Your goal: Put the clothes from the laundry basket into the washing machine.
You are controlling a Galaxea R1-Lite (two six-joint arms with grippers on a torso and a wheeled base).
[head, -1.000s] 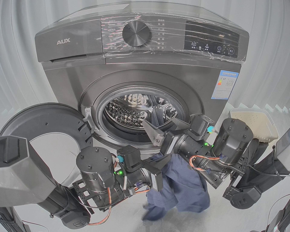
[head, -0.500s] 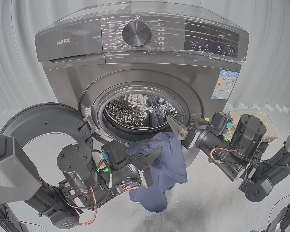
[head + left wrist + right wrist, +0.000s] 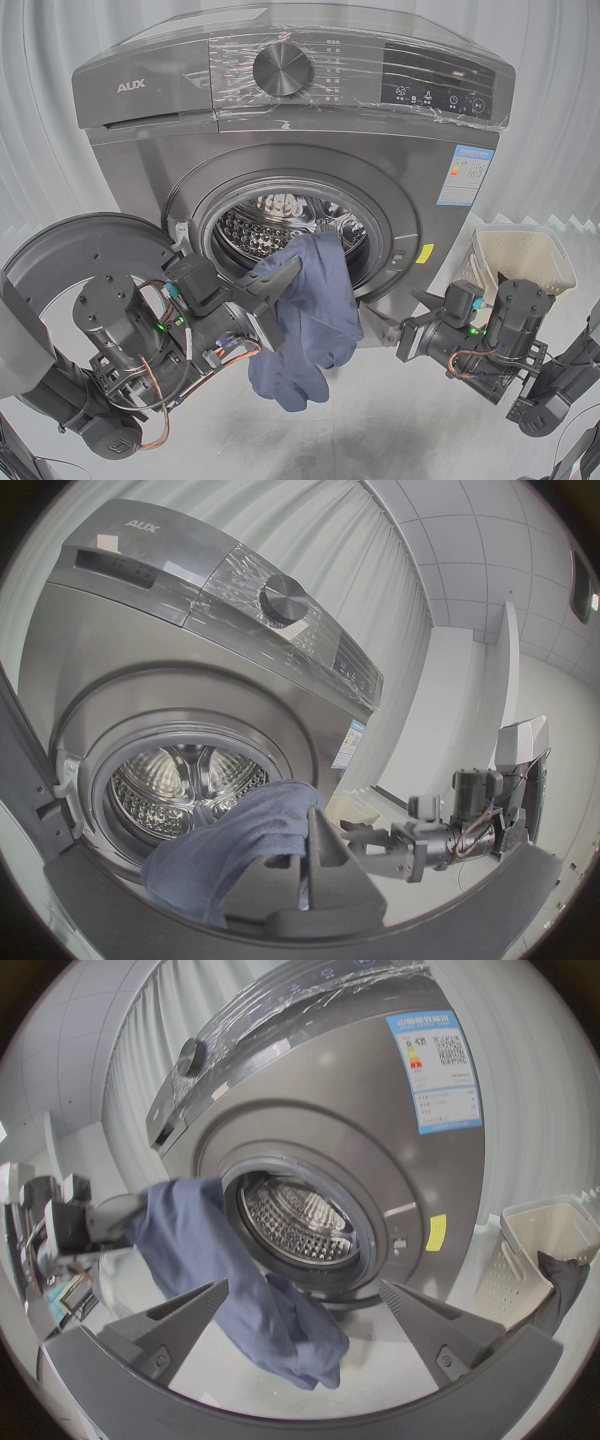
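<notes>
A blue garment (image 3: pixel 315 300) hangs from my left gripper (image 3: pixel 292 267), which is shut on its upper part right at the mouth of the washing machine's drum (image 3: pixel 275 228). Most of the cloth dangles below the opening's rim, outside the drum. From the left wrist the garment (image 3: pixel 231 849) bunches around the fingers (image 3: pixel 322 849). My right gripper (image 3: pixel 390 307) stands open and holds nothing, low and to the right of the opening, beside the laundry basket (image 3: pixel 550 250). A dark garment (image 3: pixel 562 1279) lies in the laundry basket (image 3: pixel 531 1235).
The washing machine's round door (image 3: pixel 94 250) is swung open to the left, behind my left arm. The basket stands on the floor against the machine's right side. Bare grey floor (image 3: pixel 375 425) lies in front of the machine.
My left gripper has lifted the blue garment up and leftward to the drum's mouth. The right arm has drawn back to the right and down, away from the garment.
</notes>
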